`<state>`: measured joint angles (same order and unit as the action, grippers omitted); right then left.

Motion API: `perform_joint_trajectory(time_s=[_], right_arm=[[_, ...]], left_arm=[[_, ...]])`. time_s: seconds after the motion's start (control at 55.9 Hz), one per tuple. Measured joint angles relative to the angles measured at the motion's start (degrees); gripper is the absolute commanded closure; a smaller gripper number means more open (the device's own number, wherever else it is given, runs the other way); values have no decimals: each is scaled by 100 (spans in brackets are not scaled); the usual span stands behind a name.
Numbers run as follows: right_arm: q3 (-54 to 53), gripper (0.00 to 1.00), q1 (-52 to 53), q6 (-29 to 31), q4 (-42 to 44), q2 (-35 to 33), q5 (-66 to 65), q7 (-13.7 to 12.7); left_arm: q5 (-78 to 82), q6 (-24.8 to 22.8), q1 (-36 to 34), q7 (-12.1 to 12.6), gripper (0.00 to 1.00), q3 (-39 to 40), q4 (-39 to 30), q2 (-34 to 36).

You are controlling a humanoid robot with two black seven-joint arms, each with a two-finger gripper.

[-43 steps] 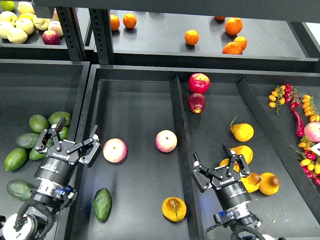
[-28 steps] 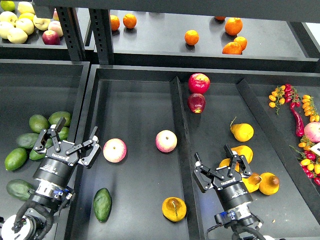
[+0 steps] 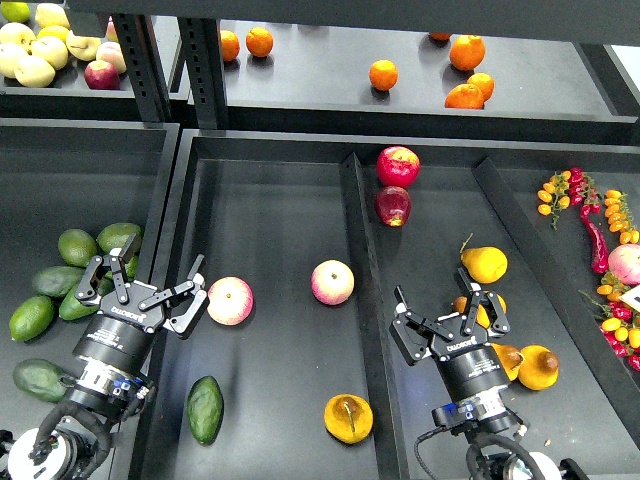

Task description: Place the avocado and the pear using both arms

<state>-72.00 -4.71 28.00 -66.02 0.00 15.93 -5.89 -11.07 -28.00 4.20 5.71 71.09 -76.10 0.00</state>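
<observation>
The avocado [image 3: 205,408], dark green and elongated, lies on the middle tray near its front left. The pear [image 3: 348,417], orange-yellow with a dark blotch, lies on the same tray at front right. My left gripper [image 3: 146,283] is open and empty, above and left of the avocado, over the tray's left wall. My right gripper [image 3: 449,313] is open and empty, right of the divider, above and right of the pear, over a group of pears.
Two pink-yellow apples [image 3: 230,300] [image 3: 332,282] lie mid-tray. Several avocados [image 3: 78,246] lie in the left tray. More pears [image 3: 484,264] and two red apples [image 3: 397,166] lie right of the divider [image 3: 357,250]. Oranges [image 3: 383,75] sit on the back shelf.
</observation>
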Motion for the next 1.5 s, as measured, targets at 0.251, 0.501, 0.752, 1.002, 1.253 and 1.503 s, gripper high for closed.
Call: perform_joint_trajectory(time_s=[0.251,0.501,0.752,1.002,1.253,1.503], right_arm=[[-2,0,96,0,-8,0,7,0],[-21,0,125,0,-3,0,7,0],[-51,0,129,0,0,0,16,0],[-172,0,150,0,-4,0,16,0],[-451,0,310,-417,-4,0,155,42],[-484,0,564,-852,1,0,190,45]], left_arm=[[-27,0,28,2,0,-13,2,13],[-6,0,-46,9,0,8,112,96],[-1,0,-332,11,0,172,478,119],[95,0,-710,475,0,141,577,269],[1288,0,-1596,1664,0,-793,702,1390],[1909,-1,-2900,2150,0,-2410,720,2470]])
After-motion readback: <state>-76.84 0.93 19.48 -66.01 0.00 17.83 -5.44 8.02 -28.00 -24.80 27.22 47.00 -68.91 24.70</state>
